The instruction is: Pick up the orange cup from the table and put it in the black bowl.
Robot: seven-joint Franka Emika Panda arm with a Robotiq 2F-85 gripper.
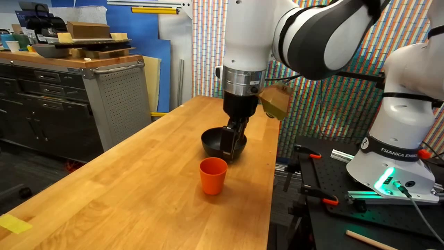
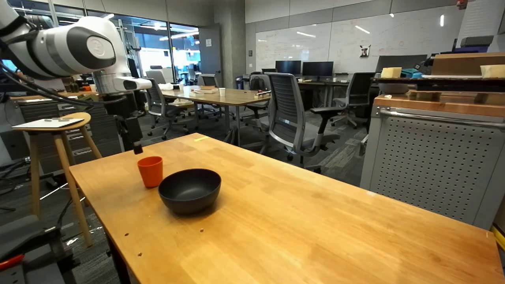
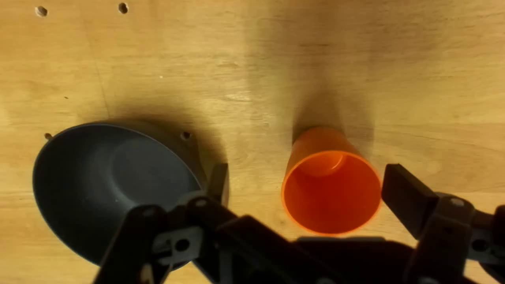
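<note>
The orange cup (image 1: pixel 213 177) stands upright on the light-wood table (image 1: pixel 156 173); it also shows in an exterior view (image 2: pixel 150 172). The black bowl (image 2: pixel 189 197) stands upright close beside it, with nothing visible inside; it also shows in an exterior view (image 1: pixel 211 146). My gripper (image 2: pixel 133 144) is open and points down above table height, near the cup. In the wrist view the fingers (image 3: pixel 308 185) spread on both sides of the cup (image 3: pixel 331 197). The right finger appears at the cup's rim; contact cannot be told. The left finger overlaps the edge of the bowl (image 3: pixel 98 177).
The robot base (image 1: pixel 395 152) stands on a black bench (image 1: pixel 347 222) beside the table's long edge. A grey cabinet (image 2: pixel 438 157) stands past the far side. A wooden stool (image 2: pixel 79 118) and an office chair (image 2: pixel 292 114) are near the table. Yellow tape (image 1: pixel 14 224) marks the tabletop.
</note>
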